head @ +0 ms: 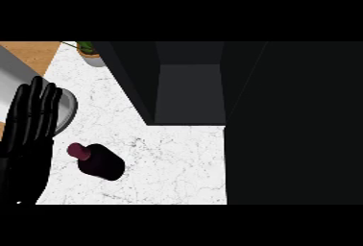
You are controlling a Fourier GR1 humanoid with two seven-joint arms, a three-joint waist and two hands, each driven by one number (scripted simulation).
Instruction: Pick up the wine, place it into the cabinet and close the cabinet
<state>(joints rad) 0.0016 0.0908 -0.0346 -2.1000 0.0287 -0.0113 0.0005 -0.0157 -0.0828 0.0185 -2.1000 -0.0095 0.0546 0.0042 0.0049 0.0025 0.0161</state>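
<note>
Squat dark wine bottle (101, 164) stands on veined marble counter (177, 161).

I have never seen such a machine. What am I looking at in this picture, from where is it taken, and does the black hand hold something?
There is only one picture. It is taken from the robot's head, looking steeply down at a white marbled counter. The black shape at the left is the left robot hand. It is open, with its fingers up, resting, and it holds nothing. The right robot hand does not show. On the counter, beside the hand but not held, is a dark wine bottle with a red cap, seen from above. Farther back is a dark cabinet, which is open. At the top left are a potted plant and a grey rounded object, partly hidden by the hand.
</note>
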